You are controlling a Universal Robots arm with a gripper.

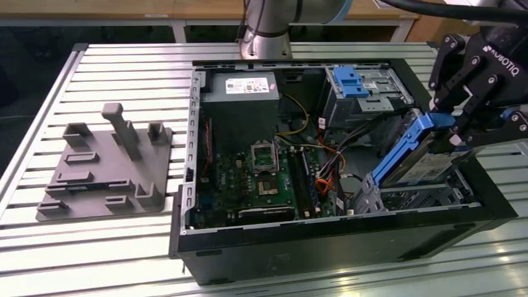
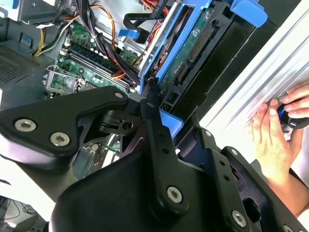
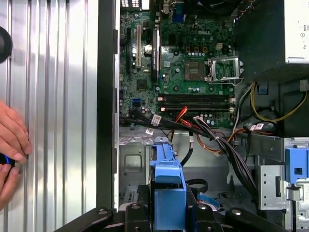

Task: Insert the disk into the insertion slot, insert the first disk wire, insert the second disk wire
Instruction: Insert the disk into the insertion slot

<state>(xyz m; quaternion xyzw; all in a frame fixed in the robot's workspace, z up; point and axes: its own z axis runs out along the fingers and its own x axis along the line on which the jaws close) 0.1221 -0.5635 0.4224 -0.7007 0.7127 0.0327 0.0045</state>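
The disk (image 1: 431, 166), silver in a bright blue carrier, hangs steeply tilted inside the open computer case at the exterior view's right. My gripper (image 1: 459, 127) is shut on the carrier's upper end. The disk's lower end dips into the insertion slot (image 1: 417, 197), a perforated silver cage at the case's front corner. In the first wrist view the blue carrier (image 3: 167, 176) runs out from between my fingers (image 3: 145, 215). The second wrist view shows the disk's underside (image 2: 193, 43). Loose black and red wires (image 1: 328, 174) lie beside the slot; I cannot tell which are the disk wires.
A taller metal cage with a blue latch (image 1: 357, 86) stands behind the slot. The motherboard (image 1: 268, 179) and power supply (image 1: 243, 86) lie in the case. A grey fixture plate (image 1: 103, 167) sits on the slatted table. A person's hand (image 2: 270, 135) rests beside the case.
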